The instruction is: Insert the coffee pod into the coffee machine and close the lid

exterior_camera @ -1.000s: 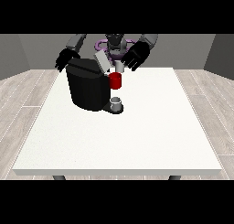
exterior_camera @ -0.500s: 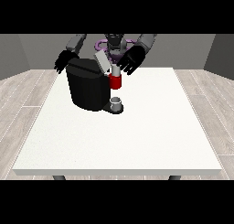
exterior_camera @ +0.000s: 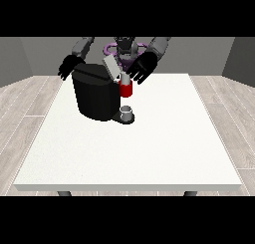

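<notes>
Coffee machine point(exterior_camera: 95, 96) on desk point(exterior_camera: 149, 148), lid point(exterior_camera: 112, 67) raised. Hand at view's right point(exterior_camera: 142, 68) holding light grey pod, lowered into red holder at the machine point(exterior_camera: 126, 89). Hand at view's left point(exterior_camera: 68, 67) open behind machine.

- The coffee machine point(exterior_camera: 98, 97) looks like matt black plastic.
- The counter point(exterior_camera: 149, 143) is white, smooth and matt.
- The floor point(exterior_camera: 25, 96) shows pale wood-look planks.

White table point(exterior_camera: 149, 148) on grey plank floor point(exterior_camera: 25, 98); grey walls point(exterior_camera: 199, 54) behind.
</notes>
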